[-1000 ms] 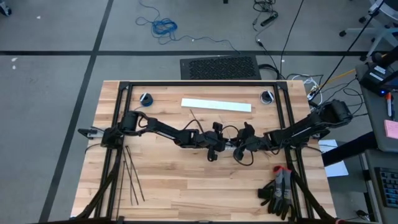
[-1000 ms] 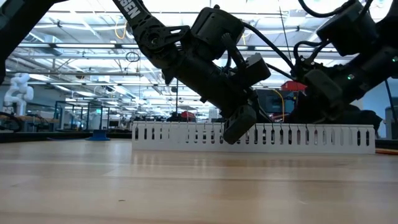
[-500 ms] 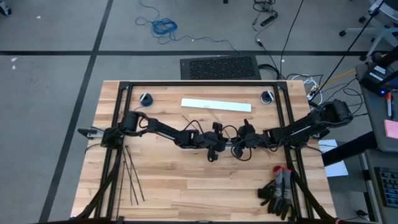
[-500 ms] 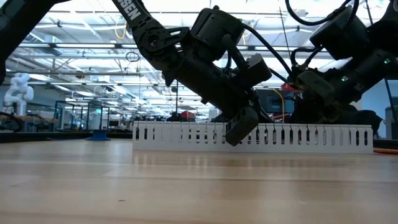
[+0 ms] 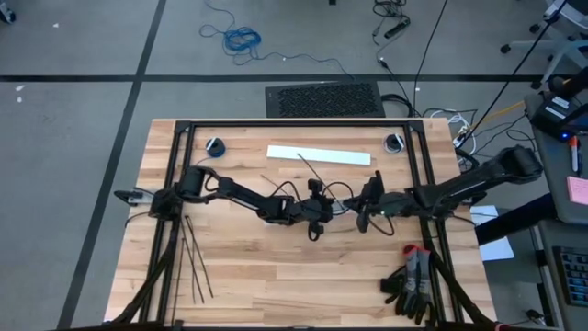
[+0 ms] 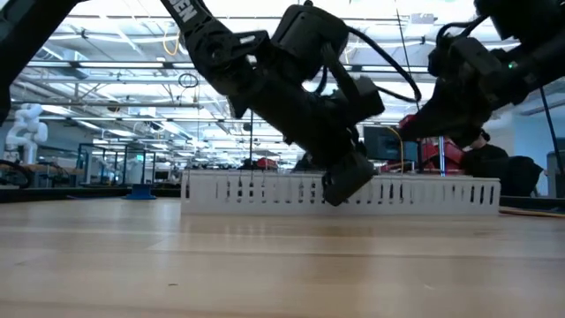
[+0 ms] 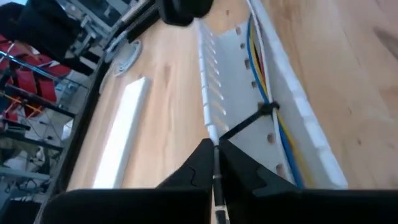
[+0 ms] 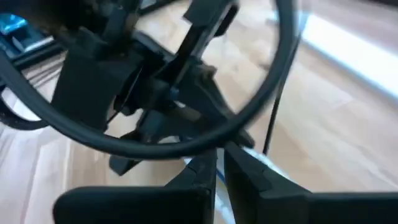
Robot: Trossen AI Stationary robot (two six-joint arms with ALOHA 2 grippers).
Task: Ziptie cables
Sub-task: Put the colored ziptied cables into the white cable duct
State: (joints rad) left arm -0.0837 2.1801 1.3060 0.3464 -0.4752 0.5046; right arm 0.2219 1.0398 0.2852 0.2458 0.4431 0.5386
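Both arms reach toward the middle of the wooden surface (image 5: 276, 276), and their grippers nearly meet there. The left gripper (image 5: 317, 210) comes in from the left, and its wrist view shows its jaws pressed together on a thin black ziptie (image 7: 245, 122). That strip runs from between the jaws out across a white slotted duct (image 7: 249, 81) and ends in a small knot-like loop around the cables (image 7: 264, 74). The cables, blue, yellow and pale strands, lie lengthwise inside the duct's channel, a little beyond the left jaws and not touching them.

The right gripper (image 5: 369, 210) comes in from the right and sits just beside the left one. In its own wrist view its jaws stand nearly shut with only a narrow slit between them; a thin dark line shows near that slit, but whether anything is gripped there cannot be told. Directly ahead of the right jaws the body of the left gripper and a curved black lead fill the view.

In the level view the left gripper (image 6: 344, 181) hangs tilted just in front of the duct (image 6: 265, 190), with the right gripper (image 6: 459, 75) higher.

Spare zipties (image 5: 195, 262) lie loose near the surface's left edge, well apart from both grippers. A flat white strip (image 5: 319, 155) lies toward the far side of the surface, and a pair of black gloves (image 5: 412, 287) rests at the near right corner.
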